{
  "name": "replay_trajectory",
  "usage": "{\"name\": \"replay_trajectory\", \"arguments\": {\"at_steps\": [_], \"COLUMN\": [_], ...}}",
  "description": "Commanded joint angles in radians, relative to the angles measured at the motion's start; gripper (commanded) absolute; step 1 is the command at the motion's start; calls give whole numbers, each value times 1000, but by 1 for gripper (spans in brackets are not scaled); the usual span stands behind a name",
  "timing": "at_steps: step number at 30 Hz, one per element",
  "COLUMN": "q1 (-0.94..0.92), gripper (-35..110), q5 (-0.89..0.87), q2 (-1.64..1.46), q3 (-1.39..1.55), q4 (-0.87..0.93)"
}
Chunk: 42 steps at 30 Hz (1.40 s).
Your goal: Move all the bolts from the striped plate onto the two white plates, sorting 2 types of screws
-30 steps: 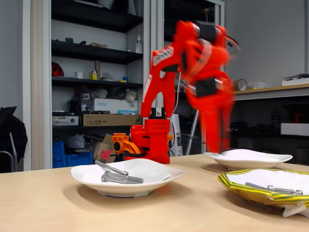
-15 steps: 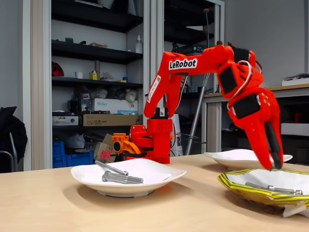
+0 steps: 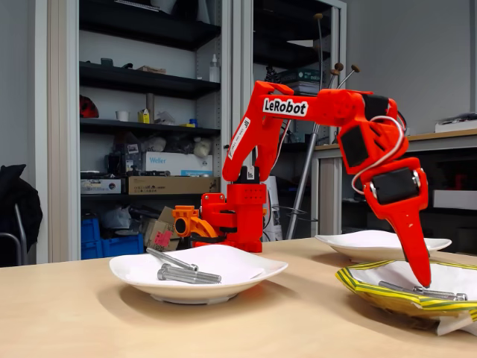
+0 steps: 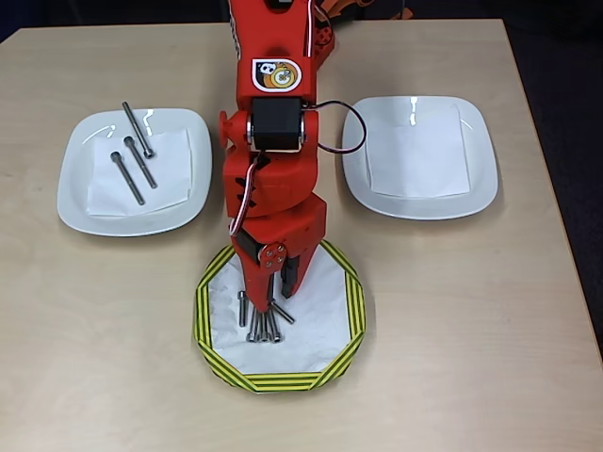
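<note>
bolts [image 4: 262, 323] bunched under claw [image 4: 268, 303], bare table [image 4: 452, 311] around plates

Here's the arm [image 3: 313, 112], bright orange-red plastic all over, with white "LeRobot" lettering on its upper link. Black servo blocks sit in the joints, white and red cables loop alongside, a round cartoon sticker [image 4: 276, 71] tops the shoulder, and the pincer [image 3: 419, 277] tapers long and narrow.

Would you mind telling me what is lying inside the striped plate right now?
In the overhead view the striped plate holds a cluster of silver bolts on its white centre. The gripper reaches down over them, covering part of the cluster, so an exact count is uncertain.
</note>
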State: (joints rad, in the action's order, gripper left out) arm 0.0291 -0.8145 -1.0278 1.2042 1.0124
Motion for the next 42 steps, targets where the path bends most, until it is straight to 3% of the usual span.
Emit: {"name": "replay_trajectory", "arguments": {"at_steps": [1,11,29,42], "q1": [-5,-12,107,104], "gripper": [10,11,10,3], "q5": [44,55,-184,-221], "q2": [-11,20,38,35], "q3": [15,2,-106,-106], "q4": [-15,-29,66,71]}}
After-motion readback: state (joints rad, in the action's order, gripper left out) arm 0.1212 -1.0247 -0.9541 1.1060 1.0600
